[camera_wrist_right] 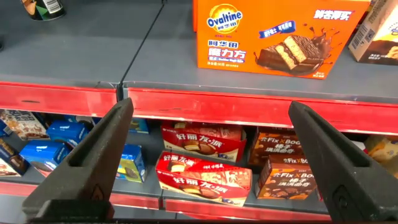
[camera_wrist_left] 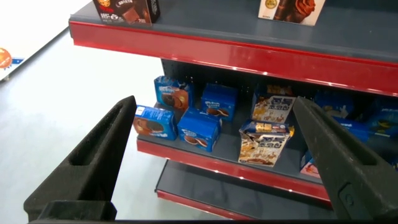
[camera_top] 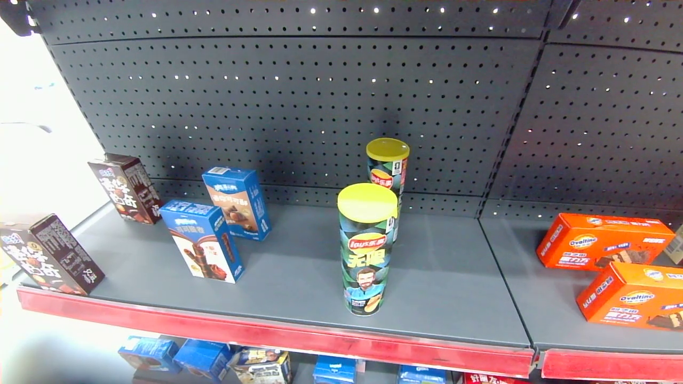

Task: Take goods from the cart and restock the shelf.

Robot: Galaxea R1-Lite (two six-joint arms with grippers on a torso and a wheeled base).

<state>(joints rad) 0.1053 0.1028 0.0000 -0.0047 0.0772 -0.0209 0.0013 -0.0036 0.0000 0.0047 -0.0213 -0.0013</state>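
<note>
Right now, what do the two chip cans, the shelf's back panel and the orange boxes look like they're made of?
Front chip can and rear chip can: probably printed paperboard tubes, glossy wrap, with smooth yellow lids that look plastic. Back panel: dark perforated sheet, likely painted metal, matte; light shows through holes. Orange boxes: printed cardboard, slight sheen, folded edges.

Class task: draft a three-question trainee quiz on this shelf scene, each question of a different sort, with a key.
1. True or false: both cans stand upright on the shelf.
2. What colour are the boxes in the right-hand bay? A blue, B orange, C brown.
3. Fill in: the left end effector and the right end effector are both ___ and hold nothing.
Key: 1 true; 2 B; 3 open.
</note>
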